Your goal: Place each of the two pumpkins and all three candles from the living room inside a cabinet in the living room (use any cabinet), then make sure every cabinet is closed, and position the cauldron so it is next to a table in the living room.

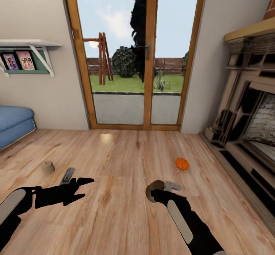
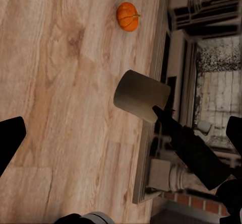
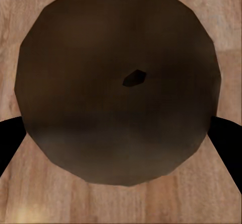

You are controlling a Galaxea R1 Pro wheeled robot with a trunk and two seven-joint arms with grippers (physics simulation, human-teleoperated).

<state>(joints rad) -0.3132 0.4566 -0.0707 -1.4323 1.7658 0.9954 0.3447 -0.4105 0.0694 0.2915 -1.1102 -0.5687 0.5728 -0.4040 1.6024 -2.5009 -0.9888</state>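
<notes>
Between the right gripper's [image 1: 156, 191] fingers [image 3: 9, 143]: a stubby tan-brown candle [image 3: 118, 83], grasped, held above the wood floor [image 1: 114, 209]. Right wrist view looks at its round end, dull brown, faceted edge, a small dark pit near the centre; black fingers flank it on either side. Left wrist view shows the same candle [image 2: 141, 95] side-on as a short beige cylinder in the dark fingers of the right arm.

Left gripper [image 1: 82, 184]: fingers spread, released, nothing between them, hovering over bare floor. A grey part lies along its upper side.

Second candle [image 1: 48, 167]: short, tan, upright on the floor just beyond the left gripper, toward the blue sofa [image 1: 13, 123]. Candles counted: two.

Pumpkin [image 1: 182, 163]: one. Small, round, bright orange, ribbed segments, a dark stem spot. Sits on the floor ahead of the right gripper, between it and the fireplace [image 1: 248, 125], apart from both. Left wrist view shows it [image 2: 127, 16] alone on the planks near the hearth edge.

Further out: glazed double door [image 1: 147, 56] with orange-brown wooden frame straight ahead, lawn, a dark shrub and a wooden frame outside. White wall shelf [image 1: 30, 45] at the left with two framed pictures beneath. Fireplace at the right, pale surround, brick-lined opening.
</notes>
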